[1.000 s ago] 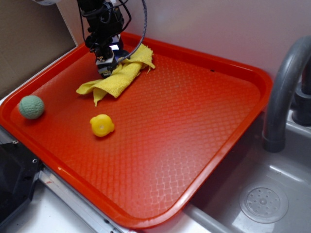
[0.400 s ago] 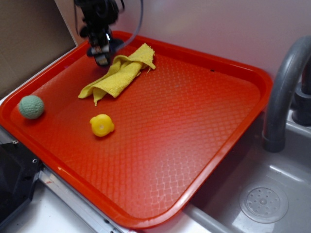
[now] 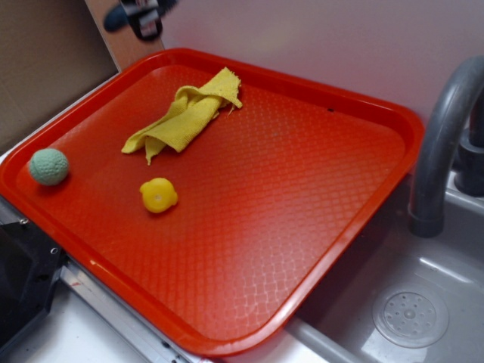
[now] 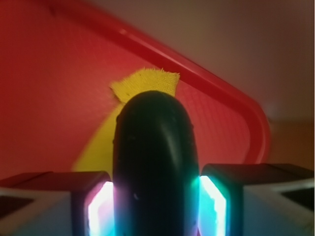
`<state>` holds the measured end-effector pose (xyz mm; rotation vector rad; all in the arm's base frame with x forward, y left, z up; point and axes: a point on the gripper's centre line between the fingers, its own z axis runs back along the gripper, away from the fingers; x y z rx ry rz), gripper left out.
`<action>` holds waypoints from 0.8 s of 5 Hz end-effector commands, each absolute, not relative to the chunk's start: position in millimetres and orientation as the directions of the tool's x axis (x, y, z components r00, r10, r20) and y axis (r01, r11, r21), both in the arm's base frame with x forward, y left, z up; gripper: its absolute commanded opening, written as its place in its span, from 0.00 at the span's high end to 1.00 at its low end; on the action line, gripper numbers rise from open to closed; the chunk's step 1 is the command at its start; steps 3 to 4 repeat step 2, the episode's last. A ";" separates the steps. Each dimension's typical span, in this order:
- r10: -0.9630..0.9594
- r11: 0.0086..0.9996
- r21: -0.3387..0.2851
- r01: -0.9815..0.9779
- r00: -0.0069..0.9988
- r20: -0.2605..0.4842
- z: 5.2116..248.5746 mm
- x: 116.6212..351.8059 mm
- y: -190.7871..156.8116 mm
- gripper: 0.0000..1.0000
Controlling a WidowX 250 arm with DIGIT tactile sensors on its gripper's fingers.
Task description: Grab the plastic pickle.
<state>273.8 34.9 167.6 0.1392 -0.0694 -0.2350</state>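
The plastic pickle (image 4: 155, 157), a glossy near-black oblong, is clamped between my gripper's (image 4: 156, 209) two glowing pads in the wrist view. In the exterior view my gripper (image 3: 144, 17) is high above the far left corner of the red tray (image 3: 340, 197), at the top edge of the frame, with the pickle's dark end (image 3: 117, 17) sticking out to its left. The pickle is lifted off the tray.
A crumpled yellow cloth (image 3: 185, 113) lies at the tray's far left, also showing in the wrist view (image 4: 145, 81). A pale green ball (image 3: 48, 165) and a small yellow toy (image 3: 158, 194) sit near the left front. A grey faucet (image 3: 439, 144) and sink (image 3: 412, 314) are at the right.
My gripper has risen from beside the yellow cloth to high above the tray's far left corner, carrying the pickle up with it. The cloth, ball and toy have not moved.
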 end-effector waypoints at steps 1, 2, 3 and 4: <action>0.054 0.998 0.036 -0.061 0.984 0.171 224.8 265.8 -6.1 1.00; 0.013 1.000 0.018 -0.017 0.977 0.211 219.1 268.7 -4.5 1.00; 0.013 1.000 0.018 -0.017 0.977 0.211 219.1 268.7 -4.5 1.00; 0.013 1.000 0.018 -0.017 0.977 0.211 219.1 268.7 -4.5 1.00</action>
